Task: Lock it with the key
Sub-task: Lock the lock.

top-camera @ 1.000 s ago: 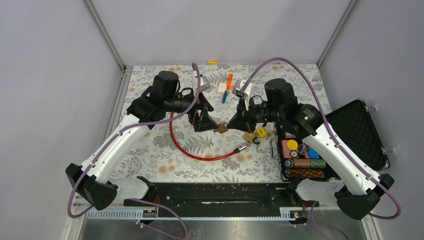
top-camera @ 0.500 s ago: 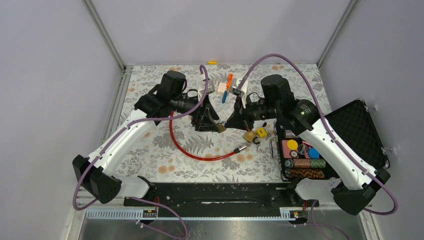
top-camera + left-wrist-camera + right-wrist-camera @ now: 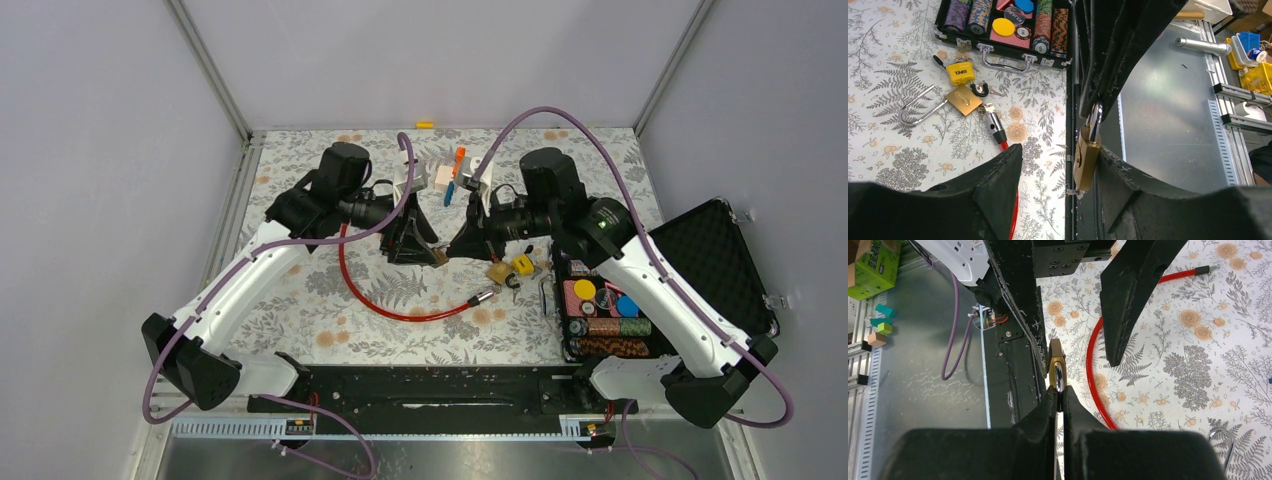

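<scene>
While my right end effector (image 3: 1059, 392) stays clenched on the shackle (image 3: 1095, 120) of the brass padlock (image 3: 1086, 156) above the counter (image 3: 320, 330), my left end effector (image 3: 1059, 150) has half closed around its body, not gripping yet; I judge a handover begins.

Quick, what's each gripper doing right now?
Left gripper: open, fingers either side of the small brass padlock, not clamped.
Right gripper: shut on that padlock's silver shackle.
</scene>
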Controlling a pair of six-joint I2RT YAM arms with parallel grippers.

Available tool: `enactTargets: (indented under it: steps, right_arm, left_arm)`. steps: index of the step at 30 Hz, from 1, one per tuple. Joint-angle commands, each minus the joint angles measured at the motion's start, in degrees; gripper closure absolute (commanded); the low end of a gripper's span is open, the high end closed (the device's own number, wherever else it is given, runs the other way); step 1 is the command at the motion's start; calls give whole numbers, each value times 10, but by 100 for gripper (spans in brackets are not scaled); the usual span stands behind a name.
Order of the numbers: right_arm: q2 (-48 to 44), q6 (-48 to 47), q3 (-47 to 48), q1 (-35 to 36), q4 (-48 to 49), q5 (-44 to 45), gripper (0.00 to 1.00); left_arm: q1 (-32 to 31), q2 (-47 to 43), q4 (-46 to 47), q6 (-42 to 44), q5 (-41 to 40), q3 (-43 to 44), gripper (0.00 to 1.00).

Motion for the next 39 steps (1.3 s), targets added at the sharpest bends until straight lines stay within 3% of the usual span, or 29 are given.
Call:
enactTargets:
  steps: [1,5,8,10,14,19,22,26,31,33,35,39]
  right_arm:
    - [9,10,29,-2,33,-42,100]
    - [18,14,33,-2,34,-42,100]
    - [17,31,30,-2,51,-23,100]
    - [8,60,15,-3,89,11,85]
    - [-48,137,-71,-2,234,124,39]
    - [-123,220,-191,-2,392,259,11]
    - [-158,273,-253,-2,495,293,7]
    - [-162,326,-299,-2,609,261,9]
    - [-118,378,-303,-2,751,148,40]
    - [-102,400,-298,-2,809,120,44]
    - [-94,417,-298,-2,854,103,40]
    - [-88,437,-301,-2,905,111,21]
  left_arm:
    - [-1,-15,14,14,17,29,46]
    - [-1,-14,14,15,20,29,65]
    - [0,-9,18,11,15,30,97]
    - [-1,-10,51,-23,-3,26,100]
    - [0,-39,195,-153,-71,-7,100]
    - [0,-90,376,-272,-138,-75,100]
    - [-1,-108,495,-340,-158,-100,100]
    - [-2,-115,627,-433,-193,-122,100]
    - [-8,-106,727,-502,-205,-123,100]
    - [-11,-102,744,-513,-204,-122,100]
    - [-15,-99,749,-514,-202,-119,100]
    - [-20,-97,763,-518,-202,-120,100]
